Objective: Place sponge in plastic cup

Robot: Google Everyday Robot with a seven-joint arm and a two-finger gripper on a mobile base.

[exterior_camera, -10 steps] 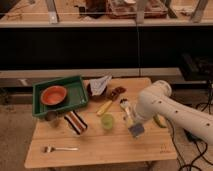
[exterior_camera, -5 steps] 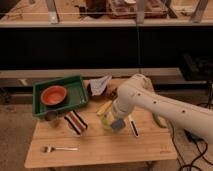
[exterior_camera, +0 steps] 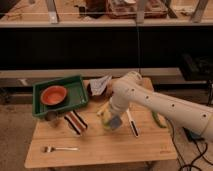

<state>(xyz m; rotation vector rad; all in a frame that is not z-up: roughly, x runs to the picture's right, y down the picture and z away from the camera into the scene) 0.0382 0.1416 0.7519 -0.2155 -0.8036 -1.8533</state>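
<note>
The blue-grey sponge [exterior_camera: 116,123] hangs from my gripper [exterior_camera: 113,118], which is shut on it near the middle of the wooden table [exterior_camera: 100,150]. The white arm reaches in from the right. The light yellow-green plastic cup [exterior_camera: 105,120] stands just left of the sponge and is partly hidden by the gripper. The sponge overlaps the cup's right side; I cannot tell whether it touches the cup.
A green tray [exterior_camera: 75,100] holding an orange bowl [exterior_camera: 53,94] sits at the back left, with a small brownish cup [exterior_camera: 51,116] in front. A striped cloth [exterior_camera: 75,123], grey folded cloth [exterior_camera: 99,85], fork [exterior_camera: 60,148], long utensil [exterior_camera: 132,125] and greenish item [exterior_camera: 159,120] lie around.
The arm has swung left across the table, carrying the sponge from right of the cup to right beside it.
</note>
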